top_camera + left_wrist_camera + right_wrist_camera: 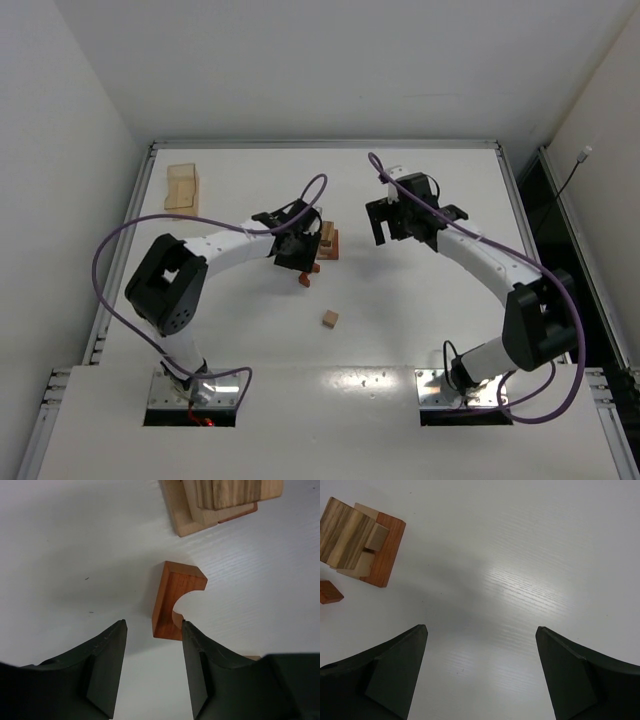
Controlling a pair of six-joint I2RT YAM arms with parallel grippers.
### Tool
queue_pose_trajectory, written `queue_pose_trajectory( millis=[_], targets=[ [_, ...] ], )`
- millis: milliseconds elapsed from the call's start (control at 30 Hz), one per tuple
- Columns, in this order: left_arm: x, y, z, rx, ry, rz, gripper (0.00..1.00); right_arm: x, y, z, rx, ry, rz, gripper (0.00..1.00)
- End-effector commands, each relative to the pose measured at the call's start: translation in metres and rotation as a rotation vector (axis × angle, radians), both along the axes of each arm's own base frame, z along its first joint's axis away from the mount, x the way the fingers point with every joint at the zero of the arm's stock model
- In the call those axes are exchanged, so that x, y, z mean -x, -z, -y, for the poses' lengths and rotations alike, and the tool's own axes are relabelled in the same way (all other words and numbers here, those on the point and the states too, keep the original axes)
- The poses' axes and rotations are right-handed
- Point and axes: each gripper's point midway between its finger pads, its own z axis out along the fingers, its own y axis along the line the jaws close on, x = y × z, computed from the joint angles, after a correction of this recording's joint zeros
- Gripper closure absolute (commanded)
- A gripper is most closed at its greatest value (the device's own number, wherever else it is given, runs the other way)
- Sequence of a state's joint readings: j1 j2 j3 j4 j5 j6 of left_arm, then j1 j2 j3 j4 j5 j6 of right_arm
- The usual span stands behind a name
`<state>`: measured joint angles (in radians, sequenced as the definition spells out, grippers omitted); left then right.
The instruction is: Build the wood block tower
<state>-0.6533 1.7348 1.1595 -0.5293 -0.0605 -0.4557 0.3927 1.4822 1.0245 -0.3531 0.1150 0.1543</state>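
Observation:
The tower (328, 240) stands mid-table, with tan blocks on a reddish-brown base; it also shows in the left wrist view (220, 500) and the right wrist view (360, 542). A reddish-brown arch block (172, 600) lies on the table just past my left fingertips, close to the right finger, and shows in the top view (303, 281). My left gripper (154, 625) is partly open and empty, right beside the tower (297, 258). A small tan cube (330, 319) lies nearer the front. My right gripper (481, 630) is open and empty over bare table, to the right of the tower (393, 222).
A flat pale wooden tray (182, 187) lies at the far left of the table. The white table (420, 300) has a raised rim on the left, back and right. The arch block also shows at the left edge of the right wrist view (329, 591).

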Motion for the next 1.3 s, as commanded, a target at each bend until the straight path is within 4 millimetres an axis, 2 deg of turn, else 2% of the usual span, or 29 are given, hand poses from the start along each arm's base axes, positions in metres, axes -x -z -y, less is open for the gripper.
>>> queue_pose_trajectory(
  millis=[0,200,333,400,600,700,767,933,1033,1067,1167,1200,1233,1267],
  targets=[
    [-0.013,-0.005,0.009,0.010,-0.019,0.025,0.56,-0.003,-0.015,-0.002,-0.053,0.009,0.039,0.14],
    [-0.011,0.008,0.012,0.006,-0.009,-0.015,0.57,-0.001,-0.014,-0.001,-0.065,0.004,0.033,0.14],
    [-0.009,0.010,0.013,0.013,-0.005,-0.019,0.64,-0.002,-0.011,0.001,-0.067,0.007,0.022,0.15],
    [-0.006,0.016,0.011,0.002,-0.005,-0.033,0.65,-0.001,-0.009,0.001,-0.067,0.007,0.022,0.15],
    [-0.008,0.017,0.012,0.010,-0.005,-0.022,0.66,-0.002,-0.005,0.003,-0.070,0.010,0.011,0.15],
    [-0.004,0.023,0.010,0.006,0.007,-0.035,0.71,-0.002,-0.005,0.003,-0.084,0.004,0.006,0.15],
    [-0.005,0.018,0.013,0.028,0.022,-0.012,0.76,-0.001,-0.004,-0.001,-0.098,-0.013,-0.010,0.15],
    [0.002,0.021,0.012,0.042,0.040,-0.019,0.81,-0.002,-0.004,-0.007,-0.140,-0.041,-0.035,0.15],
    [0.001,0.020,0.015,0.052,0.053,-0.013,0.97,-0.001,-0.007,-0.009,-0.162,-0.054,-0.043,0.16],
    [0.001,0.020,0.015,0.052,0.053,-0.013,1.00,0.000,-0.007,-0.012,-0.175,-0.068,-0.048,0.16],
    [0.001,0.013,0.014,0.043,0.060,0.016,1.00,0.002,-0.008,-0.017,-0.206,-0.106,-0.066,0.17],
    [0.000,0.005,0.011,0.042,0.067,0.042,1.00,0.000,-0.016,-0.020,-0.227,-0.144,-0.061,0.17],
    [0.001,0.000,0.014,0.044,0.088,0.069,1.00,0.000,-0.016,-0.020,-0.216,-0.156,-0.056,0.17],
    [0.004,-0.005,0.013,0.039,0.099,0.088,1.00,0.004,-0.017,-0.027,-0.241,-0.203,-0.079,0.17]
  ],
)
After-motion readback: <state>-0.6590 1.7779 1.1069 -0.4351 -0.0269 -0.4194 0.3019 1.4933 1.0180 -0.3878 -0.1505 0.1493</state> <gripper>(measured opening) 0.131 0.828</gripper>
